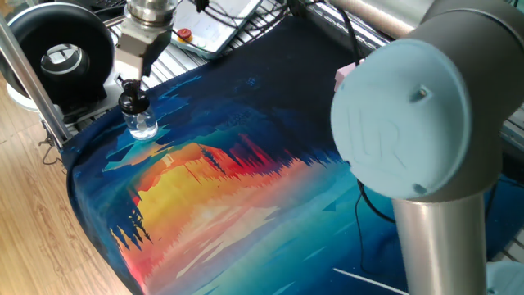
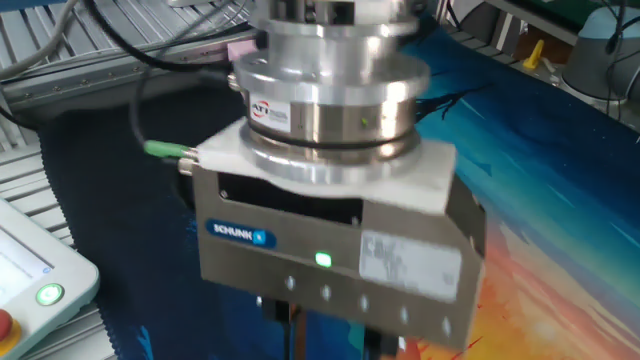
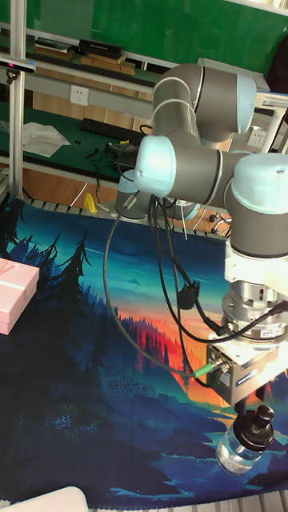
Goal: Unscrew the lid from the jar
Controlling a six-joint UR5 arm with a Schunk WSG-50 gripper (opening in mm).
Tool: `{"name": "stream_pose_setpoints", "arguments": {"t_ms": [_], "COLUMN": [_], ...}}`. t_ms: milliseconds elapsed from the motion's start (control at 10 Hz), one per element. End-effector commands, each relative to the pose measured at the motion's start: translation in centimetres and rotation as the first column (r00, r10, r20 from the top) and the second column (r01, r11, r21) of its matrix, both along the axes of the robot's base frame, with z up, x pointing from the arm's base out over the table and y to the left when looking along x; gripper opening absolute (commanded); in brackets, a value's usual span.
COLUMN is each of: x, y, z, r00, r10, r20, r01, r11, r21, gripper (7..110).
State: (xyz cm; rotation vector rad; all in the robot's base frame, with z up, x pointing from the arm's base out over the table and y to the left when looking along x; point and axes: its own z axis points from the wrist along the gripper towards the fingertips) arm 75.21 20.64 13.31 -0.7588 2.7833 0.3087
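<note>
The jar is a small clear glass bottle standing upright at the mat's far left corner, with the black rounded lid on its neck. In the tall fixed view the jar and lid stand at the lower right. My gripper hangs straight over the lid, its fingertips just above or at the lid's top. Seen from the other fixed view, the gripper shows two dark fingers set apart with nothing seen between them; the jar is out of that view.
A large black ring-shaped device with a silver centre sits behind the jar, beside an aluminium post. A white control box lies at the back. A pink box rests on the painted mat. My arm's elbow fills the right foreground.
</note>
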Motion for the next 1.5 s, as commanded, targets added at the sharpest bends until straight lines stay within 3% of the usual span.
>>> {"name": "stream_pose_setpoints", "arguments": {"t_ms": [0,400,800,1000,1100,1400], "x": [0.2,-0.3,0.9,1.8,2.1,2.0], "y": [1.6,1.8,3.1,3.1,3.0,2.4], "z": [-1.0,-1.3,0.0,-0.1,-0.5,-1.2], "r00": [0.995,0.997,0.998,0.998,0.999,0.999], "r10": [-0.097,-0.074,-0.057,-0.054,-0.042,-0.044], "r20": [0.022,0.019,0.009,0.011,0.016,0.021], "r01": [0.097,0.074,0.057,0.055,0.044,0.046], "r11": [0.995,0.996,0.994,0.991,0.991,0.990], "r21": [-0.013,-0.042,-0.090,-0.121,-0.128,-0.135], "gripper": [44,44,44,44,22,22]}}
